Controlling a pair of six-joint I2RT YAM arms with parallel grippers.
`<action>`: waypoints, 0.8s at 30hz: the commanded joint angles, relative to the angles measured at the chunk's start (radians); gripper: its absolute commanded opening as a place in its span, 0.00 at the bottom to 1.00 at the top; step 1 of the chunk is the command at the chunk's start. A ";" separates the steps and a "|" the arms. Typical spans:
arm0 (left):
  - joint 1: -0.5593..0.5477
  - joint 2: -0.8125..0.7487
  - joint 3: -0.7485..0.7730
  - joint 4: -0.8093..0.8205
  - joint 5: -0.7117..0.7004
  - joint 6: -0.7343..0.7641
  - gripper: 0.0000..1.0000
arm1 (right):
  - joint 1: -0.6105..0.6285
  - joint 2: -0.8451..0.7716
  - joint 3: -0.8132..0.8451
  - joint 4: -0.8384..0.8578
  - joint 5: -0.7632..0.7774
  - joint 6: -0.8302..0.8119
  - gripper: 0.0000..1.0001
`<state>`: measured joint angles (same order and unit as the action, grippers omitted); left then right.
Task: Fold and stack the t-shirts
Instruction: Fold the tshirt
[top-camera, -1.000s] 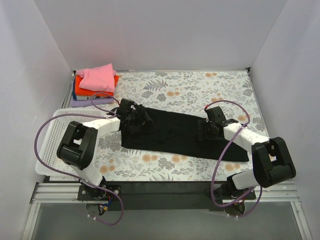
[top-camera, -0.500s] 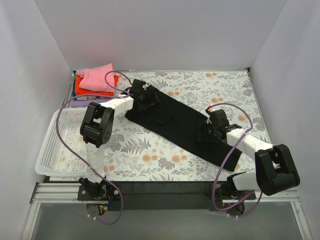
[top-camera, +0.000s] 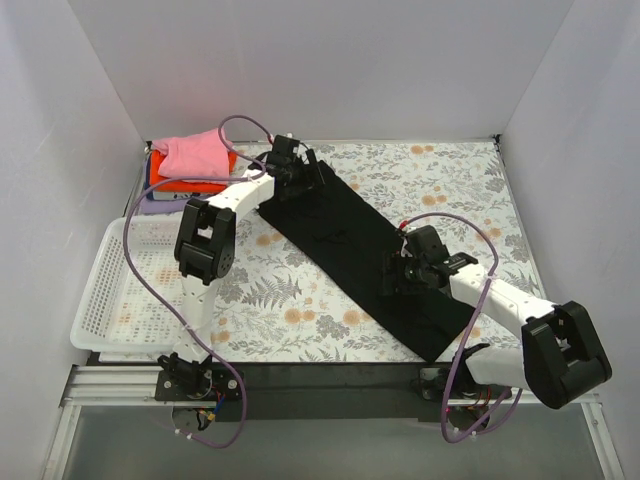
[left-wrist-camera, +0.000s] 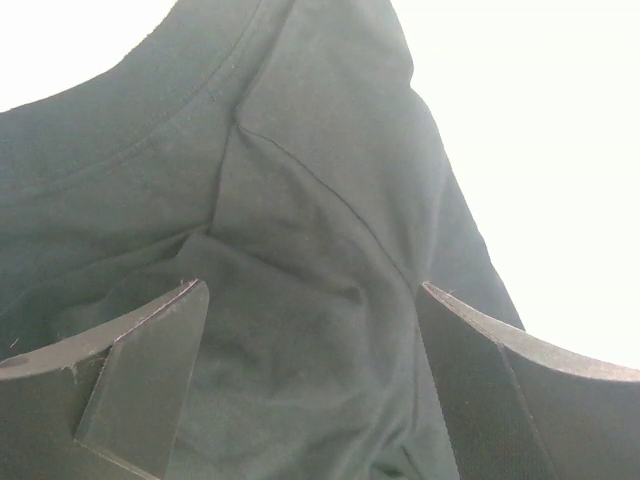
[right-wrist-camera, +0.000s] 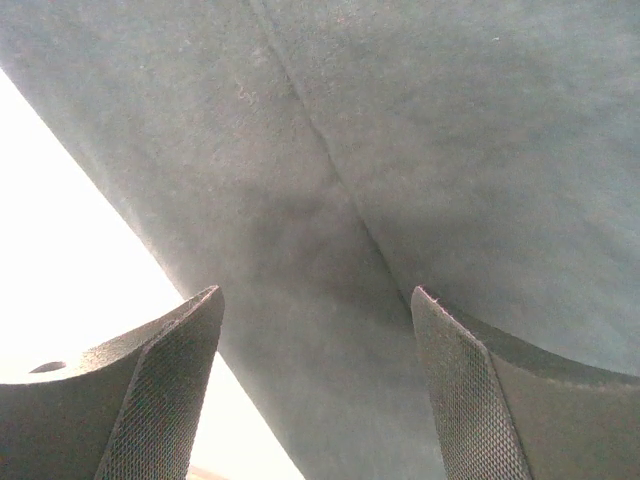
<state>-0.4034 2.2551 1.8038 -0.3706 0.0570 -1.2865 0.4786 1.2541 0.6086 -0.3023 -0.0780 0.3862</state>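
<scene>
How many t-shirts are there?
5. A black cloth t-shirt spread diagonally in the middle. Stacked in the far-left corner: a pink t-shirt on top, an orange t-shirt, a blue t-shirt, a lilac t-shirt. Others may hide.

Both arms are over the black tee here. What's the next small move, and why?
Probably lower the left gripper and pinch the black t-shirt at its collar end. The shirt lies as a long diagonal strip. The right gripper, like the left, stands open over it holding nothing. The left one faces the neckline, so gripping likely precedes folding.
</scene>
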 joint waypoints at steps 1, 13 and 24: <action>0.000 -0.144 0.009 -0.036 -0.037 0.016 0.84 | 0.008 -0.056 0.098 -0.121 0.072 -0.021 0.82; 0.002 -0.230 -0.308 0.019 0.075 -0.126 0.85 | 0.002 -0.002 0.094 -0.181 0.221 -0.075 0.84; 0.006 -0.052 -0.242 0.075 0.096 -0.171 0.84 | 0.005 0.036 0.026 -0.150 0.143 -0.063 0.84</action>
<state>-0.3969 2.1345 1.5280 -0.2943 0.1501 -1.4464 0.4847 1.2747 0.6529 -0.4698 0.1047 0.3180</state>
